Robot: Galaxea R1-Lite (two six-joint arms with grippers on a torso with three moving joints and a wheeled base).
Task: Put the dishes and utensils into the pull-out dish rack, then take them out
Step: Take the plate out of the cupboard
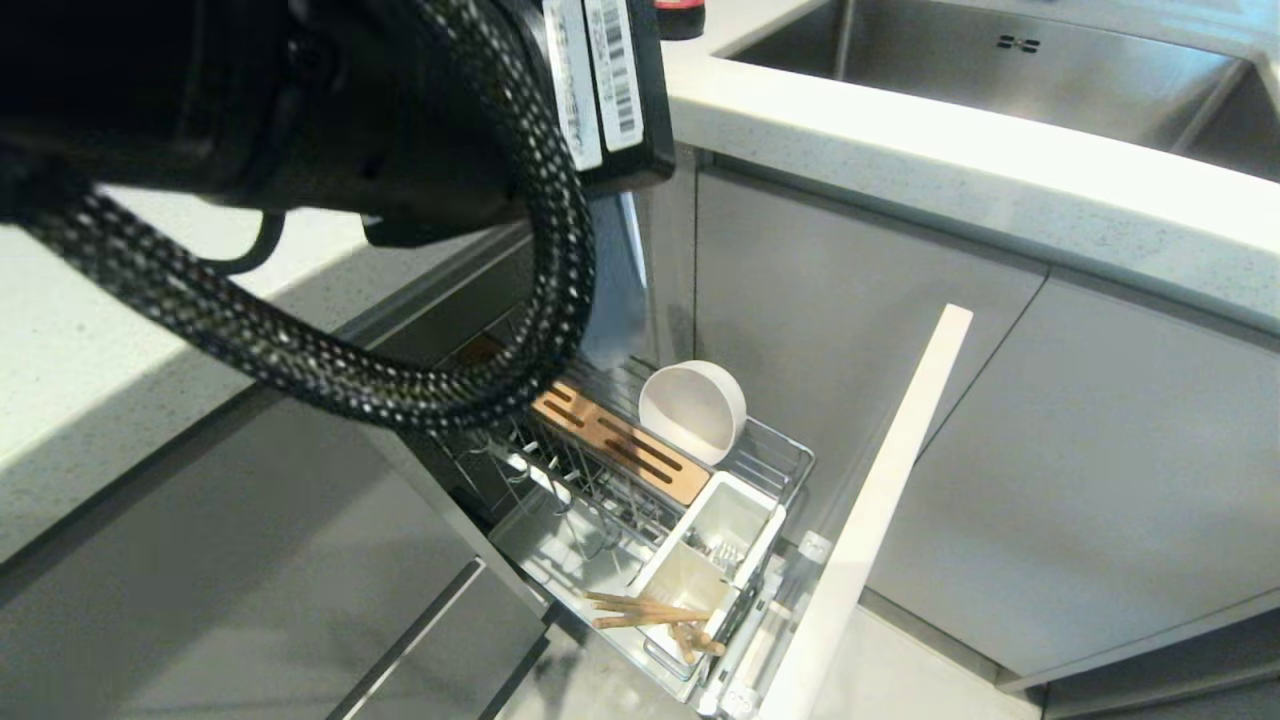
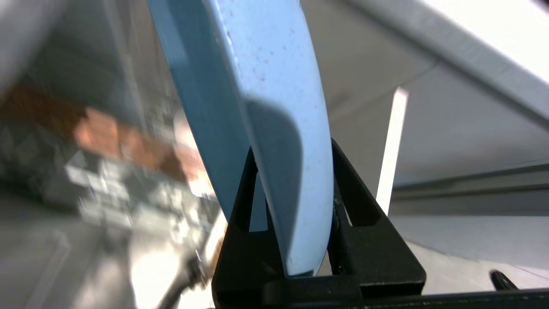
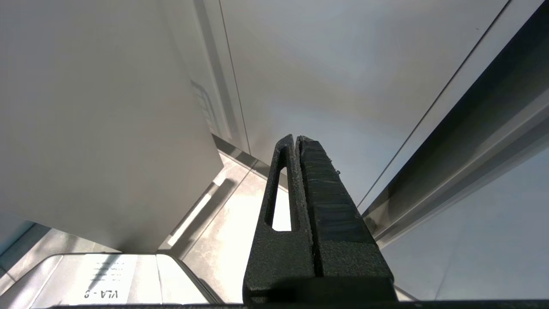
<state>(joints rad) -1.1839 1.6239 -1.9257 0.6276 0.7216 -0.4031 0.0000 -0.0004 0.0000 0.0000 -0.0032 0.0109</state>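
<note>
left gripper [image 2: 296, 189] clamps blue plate [image 2: 266, 86] edge; rack [image 2: 128, 189] behind blurred; right gripper [image 3: 300, 146] shut, empty.

plates: 1 light-blue plate [image 2: 274, 86] | bowls: 1 off-white bowl [image 1: 692, 410] | white cups [image 1: 735, 525]: 2 | bamboo strips: 1 bamboo strip [image 1: 620, 445]

The left arm [image 1: 330, 120] hides most of the light-blue plate [image 1: 615, 290] and the rack's [image 1: 770, 455] rear.
</note>
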